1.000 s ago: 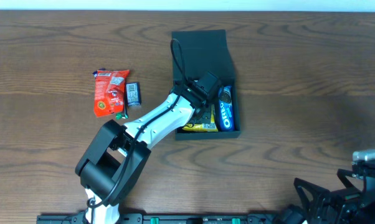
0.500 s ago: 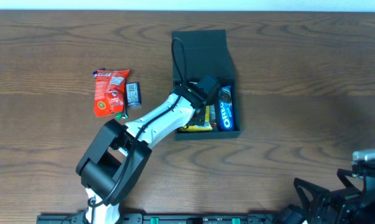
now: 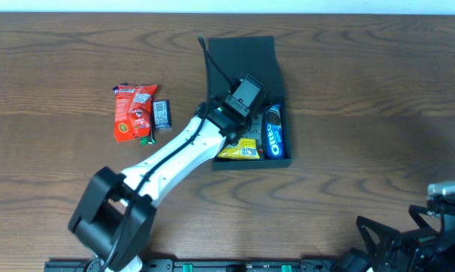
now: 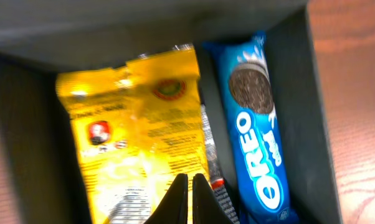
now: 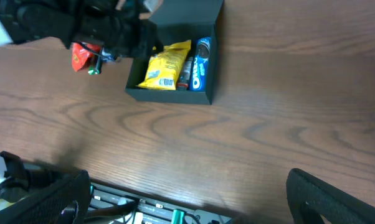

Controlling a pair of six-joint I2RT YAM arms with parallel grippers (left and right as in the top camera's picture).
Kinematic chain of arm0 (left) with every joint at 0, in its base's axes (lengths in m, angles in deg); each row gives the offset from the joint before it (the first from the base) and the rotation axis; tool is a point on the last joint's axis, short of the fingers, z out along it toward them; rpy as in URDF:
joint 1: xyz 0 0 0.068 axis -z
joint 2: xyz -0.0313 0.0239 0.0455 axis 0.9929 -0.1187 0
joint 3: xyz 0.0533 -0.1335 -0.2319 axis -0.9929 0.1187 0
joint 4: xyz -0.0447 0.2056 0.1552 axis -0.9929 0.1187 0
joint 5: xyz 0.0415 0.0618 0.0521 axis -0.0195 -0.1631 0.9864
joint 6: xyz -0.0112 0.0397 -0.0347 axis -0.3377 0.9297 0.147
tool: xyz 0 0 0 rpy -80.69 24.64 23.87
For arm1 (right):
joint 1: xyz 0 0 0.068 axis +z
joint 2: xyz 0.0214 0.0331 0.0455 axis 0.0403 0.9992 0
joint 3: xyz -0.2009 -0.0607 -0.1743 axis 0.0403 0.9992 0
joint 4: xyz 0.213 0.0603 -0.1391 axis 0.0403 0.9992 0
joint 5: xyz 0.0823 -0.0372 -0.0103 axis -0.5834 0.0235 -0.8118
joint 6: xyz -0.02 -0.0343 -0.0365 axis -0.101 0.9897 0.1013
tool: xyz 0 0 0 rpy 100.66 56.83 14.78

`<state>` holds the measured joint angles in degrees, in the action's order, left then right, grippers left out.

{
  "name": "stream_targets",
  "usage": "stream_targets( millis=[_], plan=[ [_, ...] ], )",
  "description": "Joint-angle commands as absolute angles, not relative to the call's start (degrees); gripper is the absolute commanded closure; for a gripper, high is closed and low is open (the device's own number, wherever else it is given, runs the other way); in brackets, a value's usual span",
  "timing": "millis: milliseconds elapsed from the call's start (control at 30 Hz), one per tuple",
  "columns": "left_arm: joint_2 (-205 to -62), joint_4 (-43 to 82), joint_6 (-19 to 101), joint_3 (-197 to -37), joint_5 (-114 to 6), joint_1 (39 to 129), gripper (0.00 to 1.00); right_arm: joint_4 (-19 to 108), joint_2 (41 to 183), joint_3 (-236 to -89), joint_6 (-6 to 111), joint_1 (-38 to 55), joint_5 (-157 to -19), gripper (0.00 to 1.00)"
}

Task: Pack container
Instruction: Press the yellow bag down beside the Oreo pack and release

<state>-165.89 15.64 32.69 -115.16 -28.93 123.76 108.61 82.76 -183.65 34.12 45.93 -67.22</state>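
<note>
Dark teal-black matte cardboard box (image 3: 246,57), lid open, on brown wooden desk (image 3: 363,113). Left fingers (image 4: 181,196) clenched, empty, over yellow crinkly snack packet (image 4: 144,124) inside; right fingers (image 5: 324,199) spread. Best lift straight up, clear of walls; red foil packet (image 3: 134,112) likely next.

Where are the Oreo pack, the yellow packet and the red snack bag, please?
Oreo pack (image 4: 255,134): left wrist view, its blue middle.
yellow packet (image 4: 147,130): left wrist view, its middle.
red snack bag (image 3: 133,113): overhead view, its centre.
</note>
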Motion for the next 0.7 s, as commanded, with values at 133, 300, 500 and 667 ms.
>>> stream_targets(
  millis=[133, 300, 500, 667],
  plan=[
    [-172.8, 14.9, 37.5, -115.8, -35.7, 125.3, 0.94, 108.8, 82.5, -183.7, 34.5, 45.5, -66.9, 0.01],
    [-175.1, 13.5, 40.2, -115.8, -37.0, 125.4, 0.94, 108.8, 82.5, -183.7, 34.9, 45.5, -66.9, 0.01],
    [-175.8, 15.1, 39.3, -115.8, -28.4, 125.4, 0.94, 108.8, 82.5, -183.7, 34.9, 45.5, -67.0, 0.01],
    [-175.8, 17.6, 37.1, -115.8, -23.0, 125.2, 0.94, 108.8, 82.5, -183.7, 34.9, 45.5, -67.0, 0.01]
  ],
)
